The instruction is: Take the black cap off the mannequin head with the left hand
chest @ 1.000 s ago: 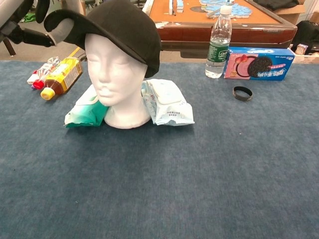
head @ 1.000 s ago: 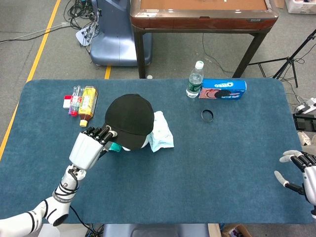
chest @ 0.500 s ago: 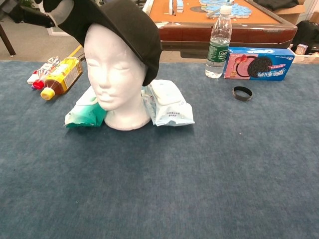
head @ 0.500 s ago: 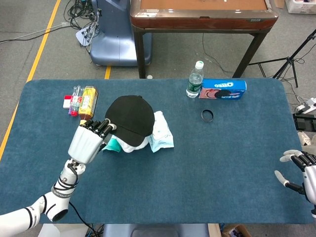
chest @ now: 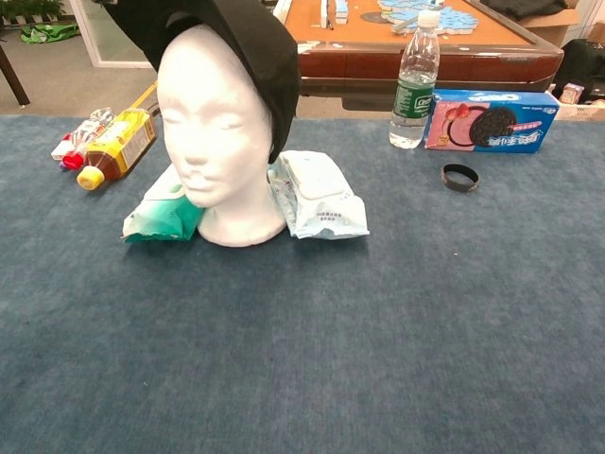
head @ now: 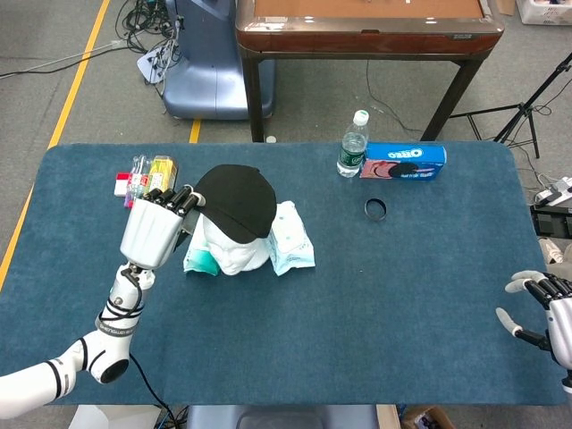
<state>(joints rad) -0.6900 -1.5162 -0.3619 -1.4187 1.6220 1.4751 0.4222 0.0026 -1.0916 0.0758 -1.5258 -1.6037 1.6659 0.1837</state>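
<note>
The white mannequin head (chest: 213,132) stands on the blue table, its face now bare. The black cap (head: 237,198) is tipped up and back, still hanging on the crown and rear of the mannequin head (head: 228,255). In the chest view the cap (chest: 241,38) runs off the top edge. My left hand (head: 156,228) holds the cap's brim at the mannequin's right side, raised well above the table; the chest view does not show it. My right hand (head: 545,313) hangs above the table's right edge, fingers apart and empty.
Two wet-wipe packs, a green one (chest: 161,213) and a white one (chest: 317,194), flank the mannequin's base. Bottles (chest: 113,142) lie at the left. A water bottle (chest: 414,80), an Oreo box (chest: 492,118) and a black ring (chest: 460,177) sit at the back right.
My left hand has risen and moved back with the brim, peeling the cap up off the mannequin's forehead so the whole face shows. The right hand has not moved.
</note>
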